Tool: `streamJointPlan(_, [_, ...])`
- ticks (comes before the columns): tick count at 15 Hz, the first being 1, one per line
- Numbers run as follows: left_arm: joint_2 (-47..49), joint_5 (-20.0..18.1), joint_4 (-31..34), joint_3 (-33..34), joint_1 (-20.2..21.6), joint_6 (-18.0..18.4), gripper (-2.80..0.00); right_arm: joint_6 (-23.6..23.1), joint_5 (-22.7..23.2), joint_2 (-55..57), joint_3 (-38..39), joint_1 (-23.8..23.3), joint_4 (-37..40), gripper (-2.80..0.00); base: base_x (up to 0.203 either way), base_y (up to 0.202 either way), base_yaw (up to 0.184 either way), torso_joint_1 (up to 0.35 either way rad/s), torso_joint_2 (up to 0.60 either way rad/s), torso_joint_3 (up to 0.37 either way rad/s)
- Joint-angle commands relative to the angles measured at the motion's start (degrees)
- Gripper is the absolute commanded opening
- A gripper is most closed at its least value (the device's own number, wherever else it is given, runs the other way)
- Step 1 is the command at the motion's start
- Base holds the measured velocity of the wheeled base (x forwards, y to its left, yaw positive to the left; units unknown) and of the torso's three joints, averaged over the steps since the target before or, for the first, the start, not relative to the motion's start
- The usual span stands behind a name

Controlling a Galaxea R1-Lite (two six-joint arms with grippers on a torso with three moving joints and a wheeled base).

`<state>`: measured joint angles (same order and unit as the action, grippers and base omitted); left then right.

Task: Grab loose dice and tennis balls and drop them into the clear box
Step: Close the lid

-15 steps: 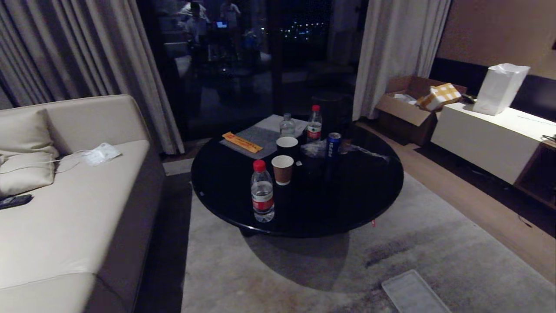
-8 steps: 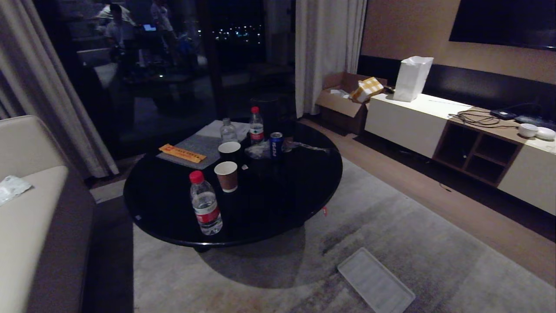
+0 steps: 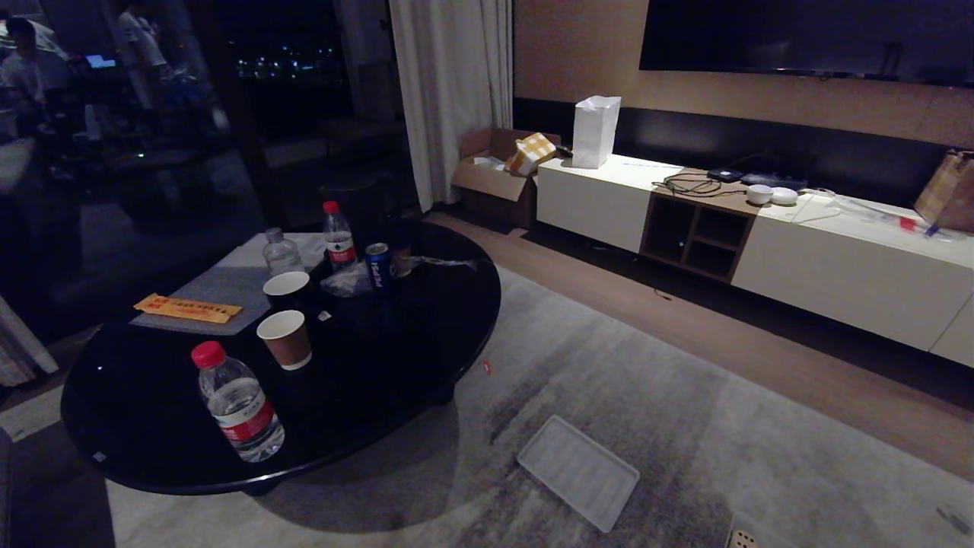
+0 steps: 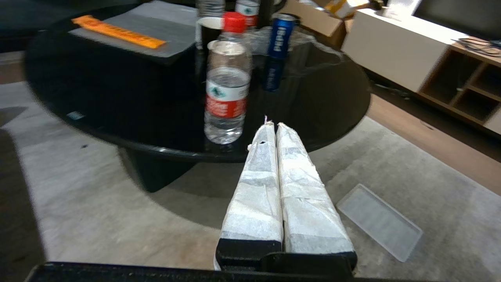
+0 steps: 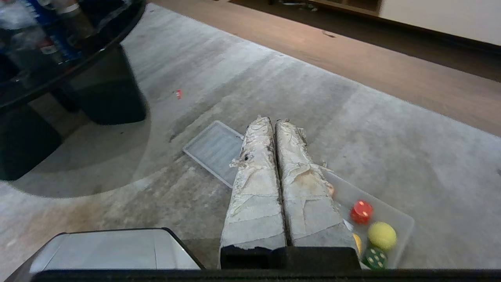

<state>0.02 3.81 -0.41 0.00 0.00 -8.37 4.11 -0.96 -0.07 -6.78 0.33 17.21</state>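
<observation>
Oddly, neither arm showed from the head camera. Down on the grey carpet (image 5: 274,78), the clear box (image 5: 405,227) lay half hidden behind the right gripper (image 5: 273,122), whose taped fingers were pressed together on nothing. Inside it sat a red die (image 5: 361,211), a tennis ball (image 5: 381,235) and a dark green die (image 5: 375,258), with something yellow barely peeking out. The flat lid (image 3: 578,472) lay apart, its long axis slanting away from the round black table (image 3: 426,335). The left gripper (image 4: 273,124) was likewise closed and empty, pointing toward a water bottle (image 4: 227,102).
</observation>
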Motion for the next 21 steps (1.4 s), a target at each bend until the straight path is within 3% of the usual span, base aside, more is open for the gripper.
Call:
streamJointPlan(1, [0.1,0.1,0.0,0.1,0.0,-0.1,-2.8,0.0,0.0,0.1,0.0,0.0,0.1,-2.8,0.0,0.0,0.0,0.0,0.0,0.0])
streamJointPlan(6, [0.1,0.1,0.0,0.0,0.0,-0.1,-2.8,0.0,0.0,0.1,0.0,0.0,0.1,-2.8,0.0,0.0,0.0,-0.003,0.0,-0.026])
streamJointPlan(21, [0.1,0.1,0.0,0.1,0.0,-0.1,-2.8,-0.1,0.0,0.1,0.0,0.0,0.1,-2.8,0.0,0.0,0.0,0.003,0.0,-0.197])
